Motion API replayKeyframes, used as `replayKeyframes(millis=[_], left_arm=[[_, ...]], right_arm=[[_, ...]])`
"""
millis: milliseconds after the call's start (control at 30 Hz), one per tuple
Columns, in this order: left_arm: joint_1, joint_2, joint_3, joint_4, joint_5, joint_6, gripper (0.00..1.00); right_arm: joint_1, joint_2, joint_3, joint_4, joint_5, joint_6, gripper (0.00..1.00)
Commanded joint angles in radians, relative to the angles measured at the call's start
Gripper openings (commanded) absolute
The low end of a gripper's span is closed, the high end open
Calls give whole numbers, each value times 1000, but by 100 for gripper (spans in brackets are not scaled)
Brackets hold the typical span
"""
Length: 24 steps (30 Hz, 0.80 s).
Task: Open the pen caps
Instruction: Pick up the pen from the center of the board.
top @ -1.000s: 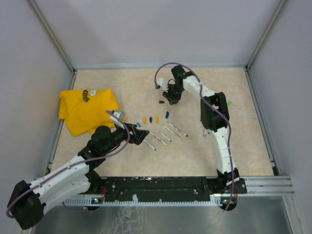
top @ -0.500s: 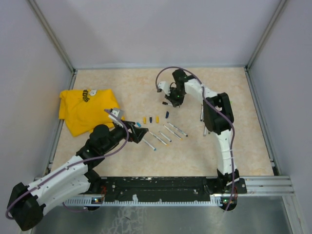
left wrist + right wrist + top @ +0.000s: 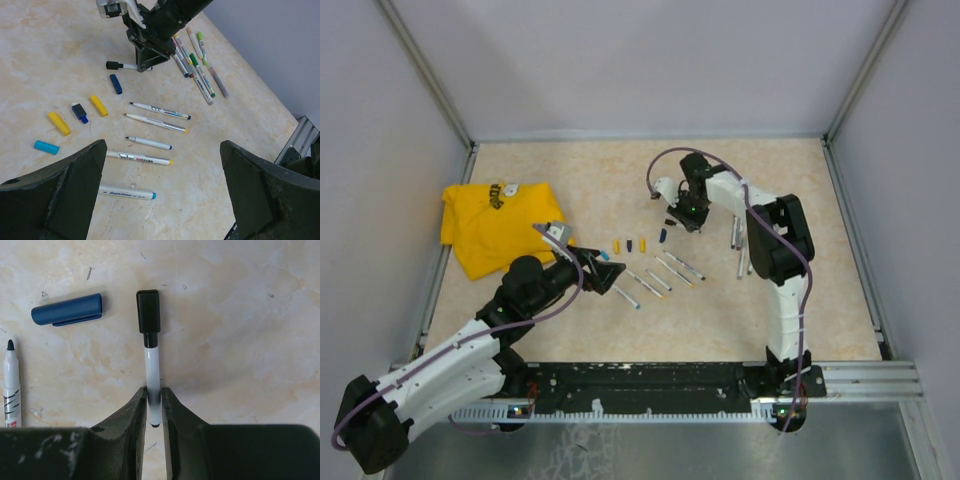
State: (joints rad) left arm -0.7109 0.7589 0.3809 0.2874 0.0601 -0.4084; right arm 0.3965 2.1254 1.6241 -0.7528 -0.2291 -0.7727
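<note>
Black cap is the one in play rn: it's on its pen, not pulled yet, and the pen lies flat on the table just beside a loose dark-blue cap. Right gripper is clenched on the tail of that white barrel. Vs a sec ago it's slid, pen and all, to the right and nearer the bases, closer to the bundle of capped pens. Left gripper has barely budged afaict, fingers spread wide, holding nothing, hovering over five bare pens. So no new cap off this sec. I read it as repositioning: cap end is free and points to the left arm's side, prob so it can be pulled. Other loose caps sit in a row, stubby smooth plastic: two yellow, one cyan, one navy w/ a white bit. The held pen's cap is squared-off and matte-looking; the barrel is thin, round, glossy. Table's beige, marbled, hard. Narrow grip on a slick tube, so I'd guess it could twist when tugged.
</note>
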Motion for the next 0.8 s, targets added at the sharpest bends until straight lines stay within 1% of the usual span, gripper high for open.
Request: replayKeyframes(millis=[0,167,300,333,467,600,767], left_arm=[[5,-6,10,32,17,-6,99],[4,5,3,51,50,-23,99],[5,3,-23,88,31,-37,99],[5,3,-30,109,40,-44,99],[5,16,-69,216,63,-78,99],[4,72,-90,310,89,-115,98],[8,118,-120,435,126,-158,97]], right_arm=[[5,35,17,-40,0,35,20],[15,51,15,-16,24,40,21],[22,50,-4,3,55,39,20],[22,49,-11,10,61,43,18],[22,16,-43,33,65,53,1],[20,-56,-101,91,51,70,0],[4,-146,-153,128,-3,106,0]])
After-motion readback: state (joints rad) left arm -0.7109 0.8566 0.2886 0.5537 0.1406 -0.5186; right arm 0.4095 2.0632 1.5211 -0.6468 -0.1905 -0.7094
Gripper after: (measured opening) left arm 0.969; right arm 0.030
